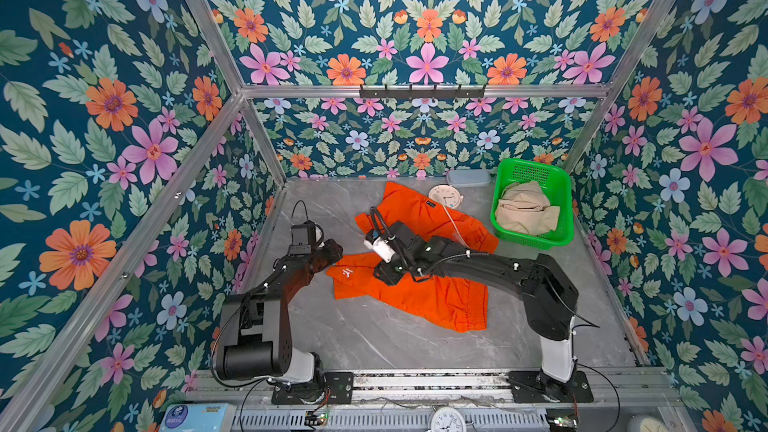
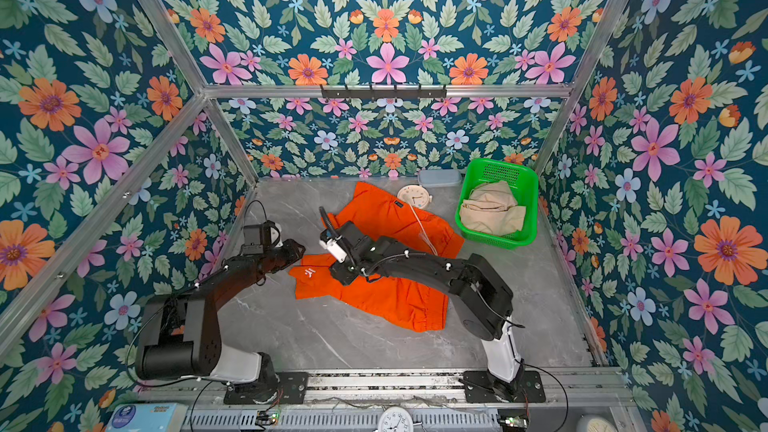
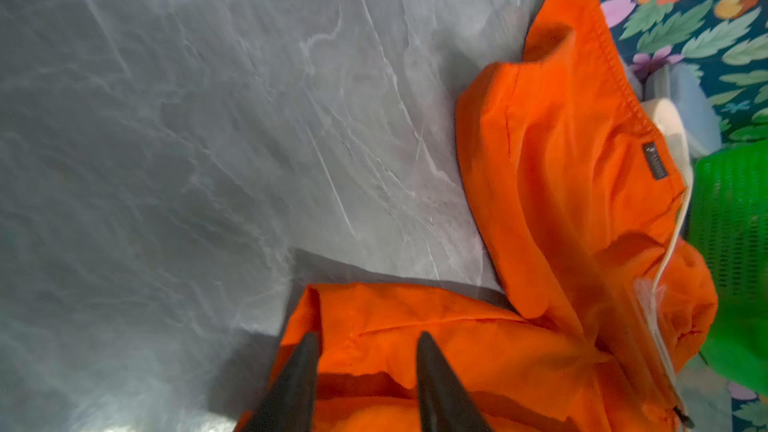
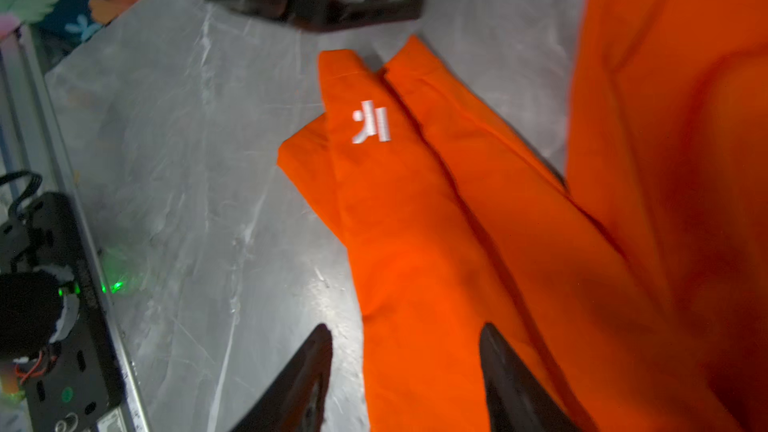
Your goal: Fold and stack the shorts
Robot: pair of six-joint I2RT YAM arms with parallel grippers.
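Observation:
The orange shorts (image 1: 432, 297) (image 2: 395, 297) lie spread and rumpled on the grey marble table, one leg toward the back, the other toward the front, white logo (image 4: 371, 122) up. My left gripper (image 1: 334, 253) (image 3: 368, 340) is open, its fingers low over the hem corner of the near leg. My right gripper (image 1: 382, 278) (image 4: 406, 328) reaches across the middle and is open, hovering well above the same leg. The beige shorts (image 1: 525, 207) (image 2: 490, 209) sit bunched in the green basket (image 1: 532, 170).
The basket stands at the back right. A small white clock (image 1: 445, 197) and a grey lidded box (image 1: 468, 177) lie against the back wall beside the orange cloth. Floral walls close in three sides. A metal rail (image 1: 415, 380) runs along the front.

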